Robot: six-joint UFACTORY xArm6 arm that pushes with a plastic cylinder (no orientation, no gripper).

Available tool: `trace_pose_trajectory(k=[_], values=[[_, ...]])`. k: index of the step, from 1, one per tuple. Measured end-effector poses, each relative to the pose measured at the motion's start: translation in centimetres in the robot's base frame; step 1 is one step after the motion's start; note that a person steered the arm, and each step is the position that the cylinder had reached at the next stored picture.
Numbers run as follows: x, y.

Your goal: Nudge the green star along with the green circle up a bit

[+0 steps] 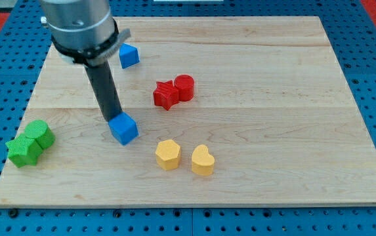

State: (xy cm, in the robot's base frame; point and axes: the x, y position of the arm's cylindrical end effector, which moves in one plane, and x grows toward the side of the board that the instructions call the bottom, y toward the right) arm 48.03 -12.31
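Arm enters from the view's top left; grey cylindrical housing cut off by the frame edge. Dark rod drops from it, slanting slightly toward the view's right as it descends. My tip (113,118) sits low on the board, left of centre, its very end partly hidden

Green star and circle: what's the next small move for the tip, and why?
Probably move my tip toward the view's lower left, to just below the green star. Right now my tip sits against the blue cube, well to the right of the green pair. The green circle touches the star's upper right, so a push from below should carry both up.
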Motion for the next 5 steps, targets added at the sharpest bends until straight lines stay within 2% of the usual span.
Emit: trace_pose_trajectory(k=[2, 3, 4, 5], values=[[6.0, 0.0], [9.4, -5.4], [10.8, -13.0], [9.8, -13.8]])
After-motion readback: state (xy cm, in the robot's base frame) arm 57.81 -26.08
